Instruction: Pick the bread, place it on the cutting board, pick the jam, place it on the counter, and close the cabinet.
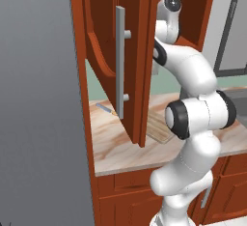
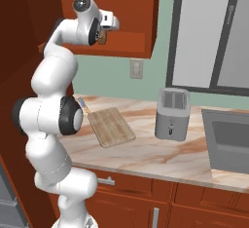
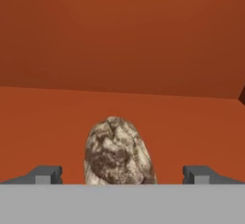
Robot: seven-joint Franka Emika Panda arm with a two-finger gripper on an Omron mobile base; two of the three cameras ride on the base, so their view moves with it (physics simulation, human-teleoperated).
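The bread [image 3: 117,153], a small mottled tan-brown lump with a rounded top, stands on the cabinet's reddish shelf. It sits between the fingertips of my gripper [image 3: 122,174], which is open; the fingertips [image 3: 45,174] stand wide on either side without touching it. In the right base view my hand [image 2: 106,27] reaches into the upper cabinet [image 2: 131,8]. The cabinet door [image 1: 103,41] with its grey bar handle [image 1: 120,61] hangs open. The grooved cutting board [image 2: 111,127] lies bare on the counter [image 2: 160,154] below. The jam is out of view.
A silver toaster [image 2: 172,114] stands on the counter right of the board, and a sink [image 2: 228,139] lies further right. A small knife-like tool [image 2: 82,104] lies behind the board. The open door juts out over the counter's left end.
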